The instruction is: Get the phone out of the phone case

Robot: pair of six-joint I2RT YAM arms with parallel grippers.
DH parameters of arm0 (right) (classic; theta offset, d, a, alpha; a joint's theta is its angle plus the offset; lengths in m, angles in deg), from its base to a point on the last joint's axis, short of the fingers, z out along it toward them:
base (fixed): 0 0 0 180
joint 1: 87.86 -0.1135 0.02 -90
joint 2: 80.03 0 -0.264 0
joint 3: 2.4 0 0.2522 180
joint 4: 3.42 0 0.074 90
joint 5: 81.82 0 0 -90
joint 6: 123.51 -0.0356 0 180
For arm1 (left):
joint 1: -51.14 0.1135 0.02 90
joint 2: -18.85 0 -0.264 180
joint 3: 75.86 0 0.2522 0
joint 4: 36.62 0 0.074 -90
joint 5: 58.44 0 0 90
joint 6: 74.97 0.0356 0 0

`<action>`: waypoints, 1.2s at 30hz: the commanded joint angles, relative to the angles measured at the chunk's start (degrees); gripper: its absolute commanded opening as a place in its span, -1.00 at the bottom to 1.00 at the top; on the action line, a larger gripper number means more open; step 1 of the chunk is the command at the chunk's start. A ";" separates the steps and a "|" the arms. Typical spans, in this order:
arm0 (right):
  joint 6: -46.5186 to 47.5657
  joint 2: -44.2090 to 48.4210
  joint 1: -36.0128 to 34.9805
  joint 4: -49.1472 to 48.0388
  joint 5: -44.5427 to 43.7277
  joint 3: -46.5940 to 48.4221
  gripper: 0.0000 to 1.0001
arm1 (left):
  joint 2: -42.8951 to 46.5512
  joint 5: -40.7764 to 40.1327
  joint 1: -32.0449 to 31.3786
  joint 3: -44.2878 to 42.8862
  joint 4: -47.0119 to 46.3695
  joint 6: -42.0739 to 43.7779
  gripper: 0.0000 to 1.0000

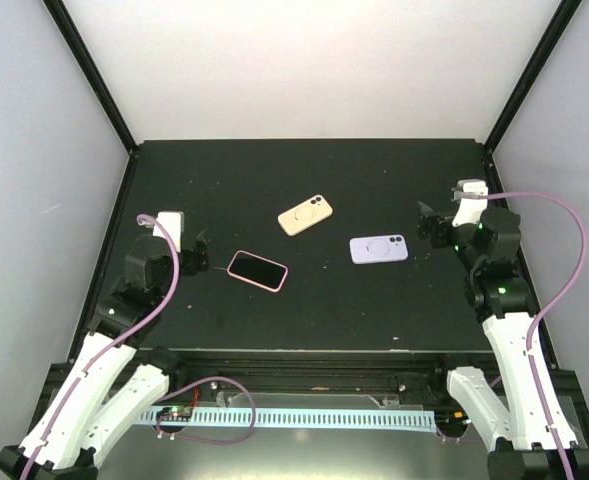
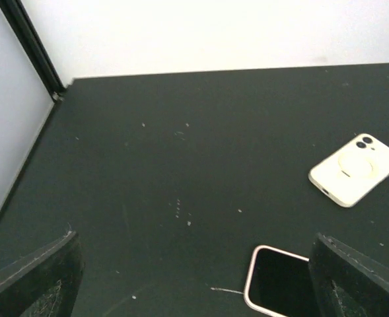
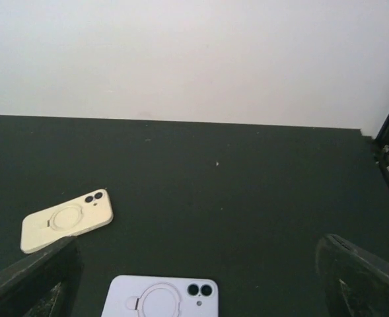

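A phone in a pink case [image 1: 257, 270] lies screen up on the black table, left of centre; its corner shows in the left wrist view [image 2: 277, 281]. A cream case [image 1: 305, 215] lies back up at centre, also in the left wrist view [image 2: 356, 170] and the right wrist view [image 3: 66, 220]. A lilac case [image 1: 378, 249] lies back up to the right, also in the right wrist view [image 3: 159, 296]. My left gripper [image 1: 202, 253] is open and empty, just left of the pink phone. My right gripper [image 1: 429, 228] is open and empty, right of the lilac case.
The black table [image 1: 304, 170] is bounded by white walls and black corner posts [image 1: 89, 70]. A pale blue cable rail [image 1: 294, 417] runs along the near edge between the arm bases.
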 commanded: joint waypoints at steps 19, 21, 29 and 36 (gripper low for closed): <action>13.76 3.29 4.01 4.71 25.97 -5.74 0.99 | -15.69 24.07 5.46 0.66 4.45 -14.95 0.98; 14.12 3.34 4.03 5.10 26.49 -5.45 0.99 | -20.33 25.66 5.51 0.62 3.17 -17.85 0.98; 14.70 3.88 4.12 6.77 27.82 -4.87 0.99 | -40.12 29.08 5.64 -2.66 -2.47 -23.81 0.98; 14.83 4.13 4.21 7.21 28.39 -4.67 0.99 | -48.73 33.44 4.51 -5.17 -4.30 -27.94 0.98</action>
